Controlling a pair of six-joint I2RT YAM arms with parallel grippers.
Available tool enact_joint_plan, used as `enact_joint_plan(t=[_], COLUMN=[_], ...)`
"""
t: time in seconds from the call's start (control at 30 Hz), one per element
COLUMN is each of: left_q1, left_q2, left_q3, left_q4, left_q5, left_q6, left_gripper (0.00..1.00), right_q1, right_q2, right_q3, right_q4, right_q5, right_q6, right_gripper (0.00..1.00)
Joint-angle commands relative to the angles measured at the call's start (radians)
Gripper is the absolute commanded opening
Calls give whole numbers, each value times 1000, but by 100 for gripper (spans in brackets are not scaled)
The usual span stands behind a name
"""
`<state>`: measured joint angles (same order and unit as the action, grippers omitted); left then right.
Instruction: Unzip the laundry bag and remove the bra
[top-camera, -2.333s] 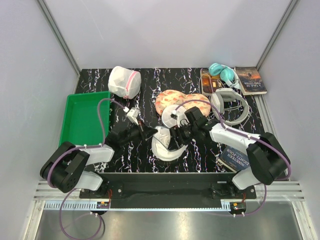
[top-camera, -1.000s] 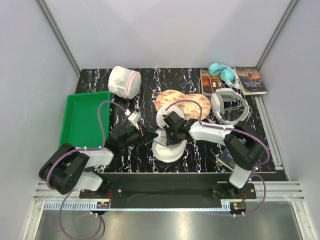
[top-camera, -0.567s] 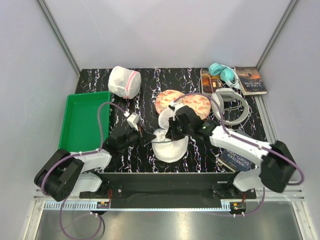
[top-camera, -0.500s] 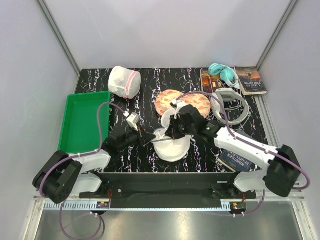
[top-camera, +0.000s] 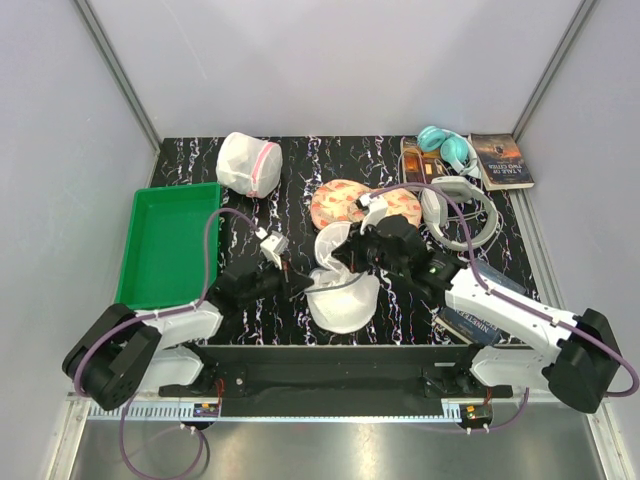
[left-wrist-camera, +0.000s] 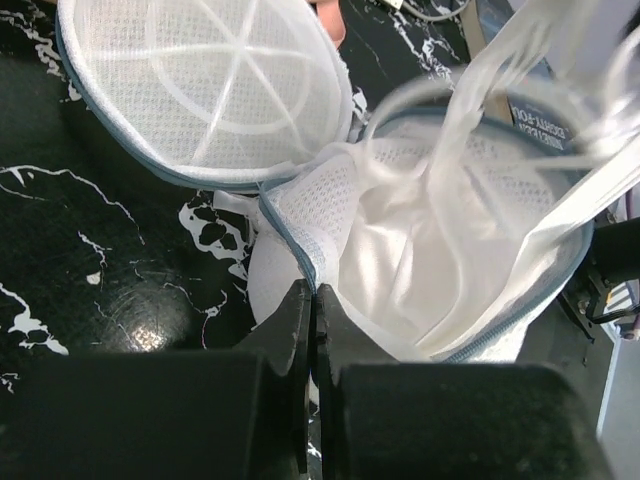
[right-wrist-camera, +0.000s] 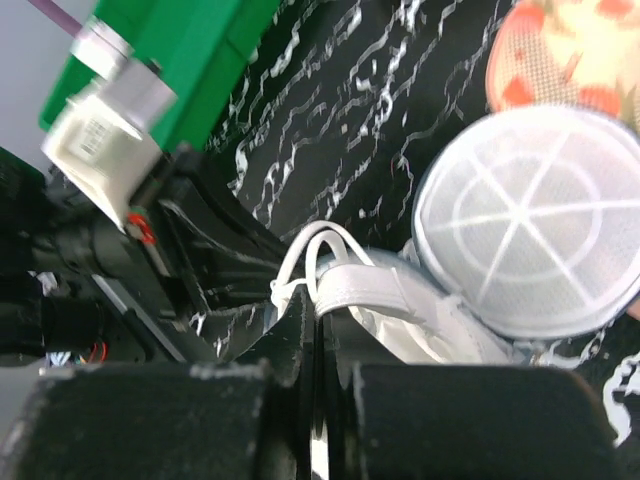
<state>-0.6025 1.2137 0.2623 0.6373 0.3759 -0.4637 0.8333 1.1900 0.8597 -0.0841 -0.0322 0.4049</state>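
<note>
The laundry bag (top-camera: 338, 308) lies unzipped at the table's front centre, its round mesh lid half (left-wrist-camera: 200, 90) folded back. The white bra (left-wrist-camera: 400, 260) sits in the lower half, and its straps (left-wrist-camera: 490, 80) stretch up and out of the opening. My left gripper (left-wrist-camera: 313, 295) is shut on the bag's grey zip rim from the left. My right gripper (right-wrist-camera: 318, 305) is shut on a bra strap (right-wrist-camera: 365, 285), just above the bag (right-wrist-camera: 530, 240). From above, the left gripper (top-camera: 298, 283) and the right gripper (top-camera: 356, 262) flank the bag.
A green tray (top-camera: 165, 240) stands at the left. A white mesh pouch with pink trim (top-camera: 248, 163) is at the back left. A floral two-cup item (top-camera: 345, 198) lies behind the bag. Headphones (top-camera: 465, 210) and books (top-camera: 505, 160) crowd the right side.
My right gripper has shut on the bra's strap and drawn up, so the straps now stretch out of the bag. The left gripper keeps its hold on the rim.
</note>
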Motion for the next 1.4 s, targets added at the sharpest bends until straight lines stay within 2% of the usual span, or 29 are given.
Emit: enact_joint_plan(t=[0.0, 0.23, 0.6, 0.83, 1.1, 1.27, 1.37], left_q1=[-11, -54, -120, -187, -217, -269, -281], left_q2=[36, 72, 139, 179, 184, 214, 214], left_q3=[40, 57, 77, 113, 153, 215, 224], left_q4=[42, 41, 48, -2, -106, -192, -189], left_q5=[-40, -74, -127, -221, -347, -434, -427], left_q6=[36, 56, 85, 114, 138, 189, 177], left_gripper=[0, 0, 0, 0, 0, 0, 0], right_q1=[4, -20, -157, -178, -186, -191, -189], right_q2=[-26, 51, 112, 131, 119, 89, 105], right_q3=[99, 231, 374, 394, 406, 346, 343], right_q4=[115, 113, 191, 274, 339, 450, 472], right_q5=[78, 176, 143, 161, 216, 276, 285], right_q6=[-78, -156, -186, -117, -48, 41, 63], right_gripper=[0, 0, 0, 0, 0, 0, 0])
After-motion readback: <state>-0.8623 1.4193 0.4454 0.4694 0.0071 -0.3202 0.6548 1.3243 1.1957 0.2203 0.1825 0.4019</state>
